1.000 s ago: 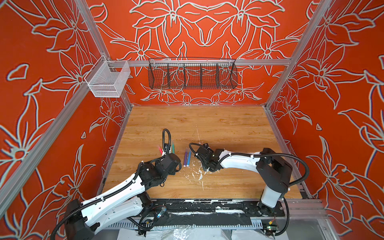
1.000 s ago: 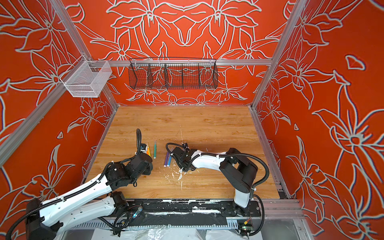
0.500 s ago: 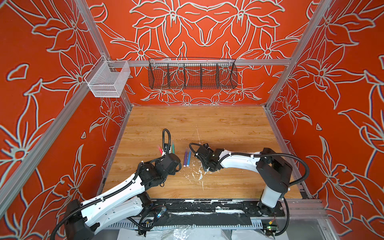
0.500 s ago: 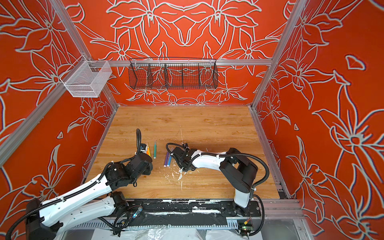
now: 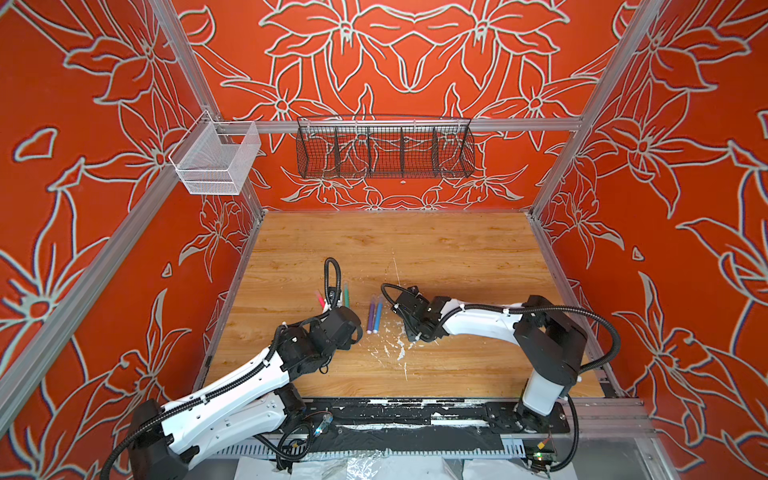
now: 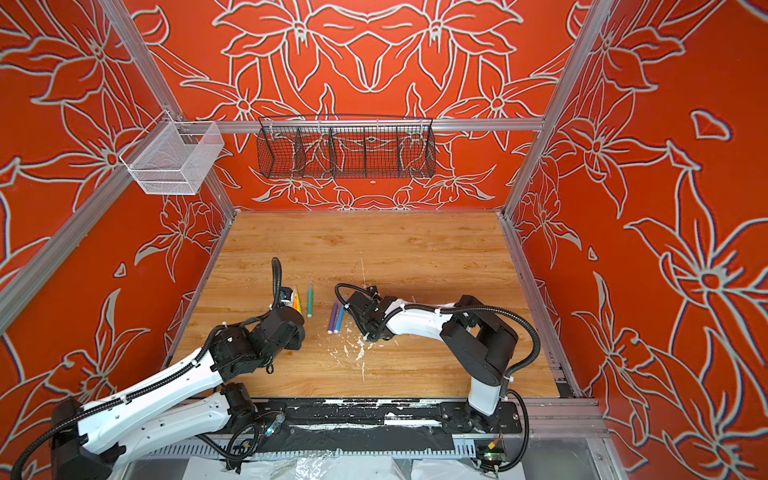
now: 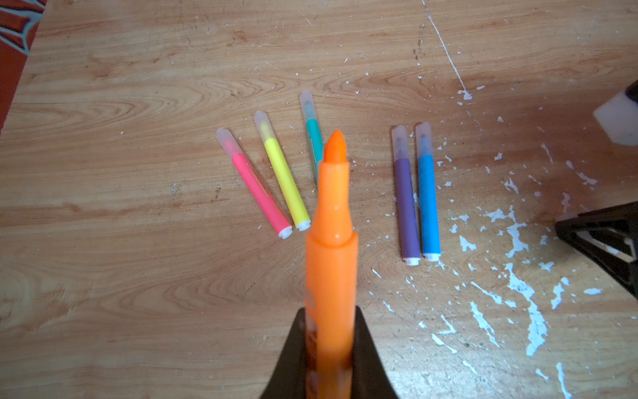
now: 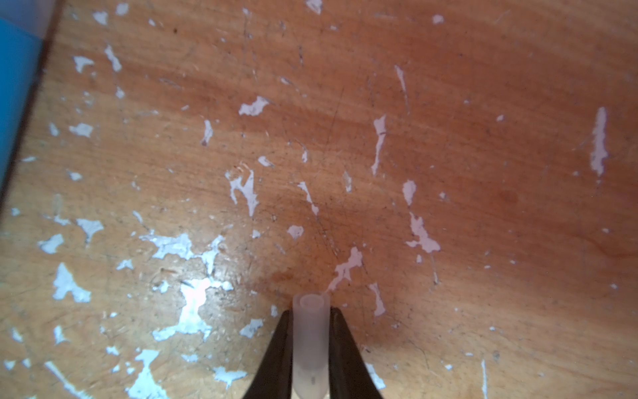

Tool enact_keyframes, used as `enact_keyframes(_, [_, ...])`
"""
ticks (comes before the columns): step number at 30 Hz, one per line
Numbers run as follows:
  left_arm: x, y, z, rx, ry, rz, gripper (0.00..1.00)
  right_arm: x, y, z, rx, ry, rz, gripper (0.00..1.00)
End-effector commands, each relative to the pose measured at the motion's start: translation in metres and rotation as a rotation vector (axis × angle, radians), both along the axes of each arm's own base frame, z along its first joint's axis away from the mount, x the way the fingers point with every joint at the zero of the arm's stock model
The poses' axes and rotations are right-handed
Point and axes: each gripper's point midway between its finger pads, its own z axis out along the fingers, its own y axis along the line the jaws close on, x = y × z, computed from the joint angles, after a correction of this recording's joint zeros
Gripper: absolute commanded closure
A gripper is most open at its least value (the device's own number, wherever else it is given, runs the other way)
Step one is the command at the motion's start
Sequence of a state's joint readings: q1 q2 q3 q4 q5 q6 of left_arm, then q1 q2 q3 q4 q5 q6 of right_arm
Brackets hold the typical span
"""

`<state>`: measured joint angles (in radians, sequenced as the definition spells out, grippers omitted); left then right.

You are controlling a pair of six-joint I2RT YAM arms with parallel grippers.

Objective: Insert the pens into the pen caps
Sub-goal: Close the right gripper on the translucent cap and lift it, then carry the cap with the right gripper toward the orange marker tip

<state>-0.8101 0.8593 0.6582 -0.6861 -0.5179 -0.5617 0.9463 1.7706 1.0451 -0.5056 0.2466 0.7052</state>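
Holds the orange pen [image 7: 333, 224], tip bare, clamped tight in the left gripper [image 7: 329, 321] above the table [image 7: 138, 103]. Pinches one clear pen cap [image 8: 309, 345] in the closed right gripper [image 8: 310, 311], low over the paint flecks [image 8: 248, 193] near the blue pen [image 7: 428, 200]. Shows pink pen [image 7: 255, 190], yellow pen [image 7: 283, 176], green pen [image 7: 312, 134], purple pen [image 7: 405, 203] and that blue pen lying capped on the table, the last two side by side.

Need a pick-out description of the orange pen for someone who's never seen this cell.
Over the wooden table, find the left gripper. The orange pen is clamped in its jaws, held above the wood. Unlike the five pens lying flat beneath it, all wearing clear caps, its felt tip is bare.
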Motion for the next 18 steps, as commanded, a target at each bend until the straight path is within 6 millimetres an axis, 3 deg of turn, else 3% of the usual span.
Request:
enact_keyframes(1, [0.001,0.003,0.001,-0.009,-0.013,0.018,1.0,-0.012,-0.016,-0.015,-0.047,0.057,-0.006,0.83])
enact_keyframes(6, [0.001,-0.002,0.001,-0.022,-0.009,-0.001,1.0,-0.011,-0.014,-0.011,-0.023,0.043,-0.01,0.86])
enact_keyframes(10, [0.0,-0.031,0.003,-0.098,0.014,-0.127,1.0,-0.008,-0.017,0.007,0.014,-0.006,-0.03,0.87])
enact_keyframes(18, [-0.017,-0.099,0.029,-0.34,0.017,-0.391,1.0,0.002,-0.031,0.101,0.273,-0.267,-0.117,0.87])
